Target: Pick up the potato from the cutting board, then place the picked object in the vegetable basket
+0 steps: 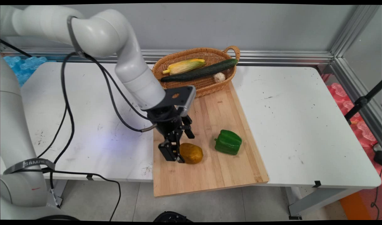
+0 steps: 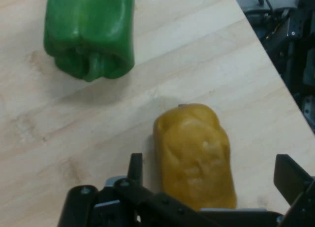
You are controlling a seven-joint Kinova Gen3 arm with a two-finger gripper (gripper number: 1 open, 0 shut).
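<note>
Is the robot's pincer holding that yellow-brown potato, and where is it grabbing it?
Not yet. The pincer is open, with its fingers on either side of the potato lying on the wooden board; gaps show on both sides, so nothing is held.

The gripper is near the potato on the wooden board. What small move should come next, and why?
Probably close the fingers. In the hand view the potato lies between the open fingers, one on each side, with a gap at both. In the main view the gripper is down at the cutting board, beside the potato. The green pepper lies apart, so it should not interfere.
</note>
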